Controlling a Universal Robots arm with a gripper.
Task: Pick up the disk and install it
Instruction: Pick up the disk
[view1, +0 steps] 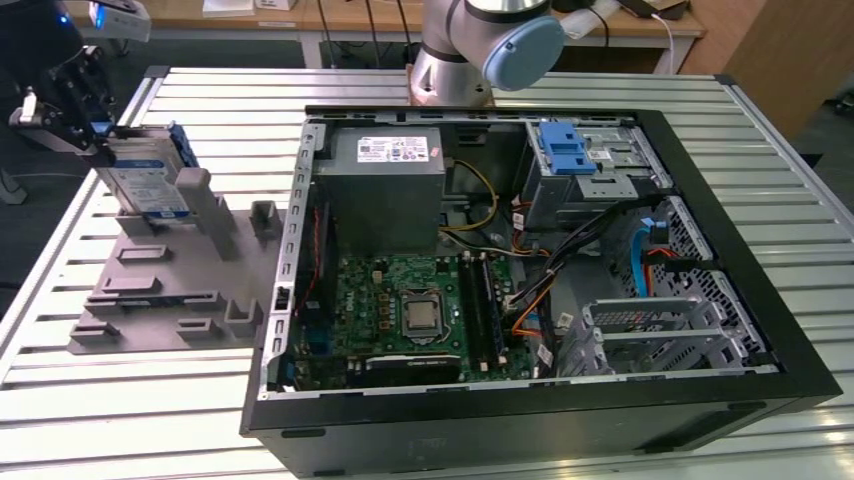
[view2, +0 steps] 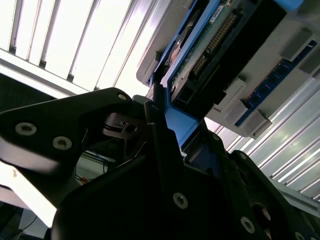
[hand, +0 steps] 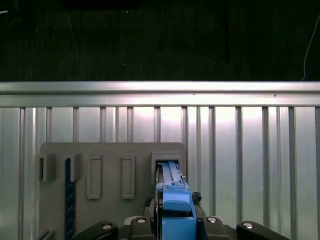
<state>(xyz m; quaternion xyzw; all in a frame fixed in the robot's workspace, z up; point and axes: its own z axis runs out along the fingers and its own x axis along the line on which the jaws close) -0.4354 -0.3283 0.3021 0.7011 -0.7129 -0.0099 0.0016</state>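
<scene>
While the disk (view1: 150, 190) stands in the grey rack (view1: 160, 300) slot | tool (view1: 110, 150) clenched on it

arm (view1: 454, 62): silver-grey tube; round light blue joint cap
gripper (view2: 160, 107): black angular housing; small silver screw heads

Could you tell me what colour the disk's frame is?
Blue; the disk's frame shows best in the first wrist view.

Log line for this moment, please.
gripper: shut on disk at its blue frame | disk: upright, lower end at grey fixture slot | computer case: open, disk not inside
</scene>
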